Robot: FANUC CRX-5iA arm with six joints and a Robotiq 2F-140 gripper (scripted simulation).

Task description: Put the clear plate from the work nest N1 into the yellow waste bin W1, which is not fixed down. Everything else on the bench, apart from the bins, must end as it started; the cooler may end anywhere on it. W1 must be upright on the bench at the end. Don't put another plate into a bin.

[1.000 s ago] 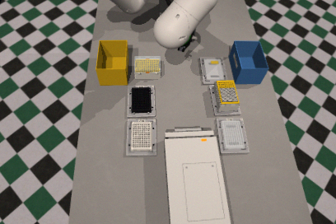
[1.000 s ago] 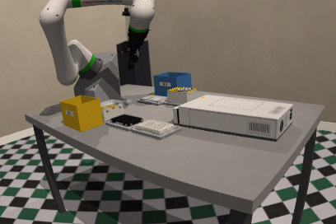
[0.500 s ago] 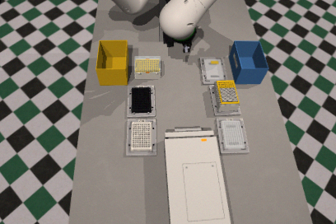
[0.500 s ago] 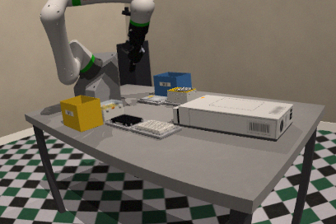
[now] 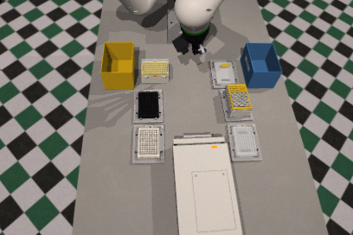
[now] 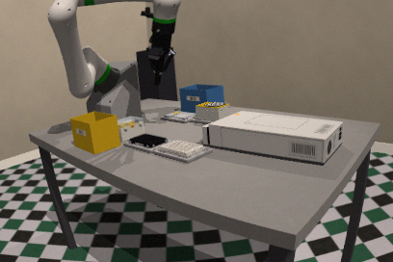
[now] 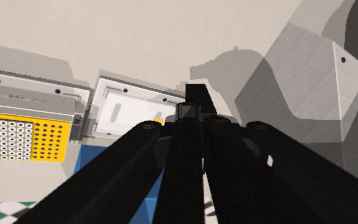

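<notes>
The yellow bin W1 (image 5: 118, 66) (image 6: 95, 132) stands upright at the bench's back left. A pale, see-through-looking well plate (image 5: 244, 139) lies in the front right nest; I cannot read the nest labels. A white lidded plate with a yellow mark (image 5: 224, 73) (image 7: 130, 112) lies in the back right nest. My gripper (image 5: 195, 48) (image 6: 157, 68) (image 7: 194, 99) is shut and empty. It hangs high over the back middle of the bench, apart from every plate.
A blue bin (image 5: 260, 65) (image 6: 202, 96) stands at the back right. A yellow-topped box (image 5: 239, 97) (image 7: 22, 140), a pale yellow box (image 5: 154, 69), a black plate (image 5: 148, 104) and a white plate (image 5: 148, 142) sit in nests. A large white instrument (image 5: 208, 182) (image 6: 275, 133) fills the front.
</notes>
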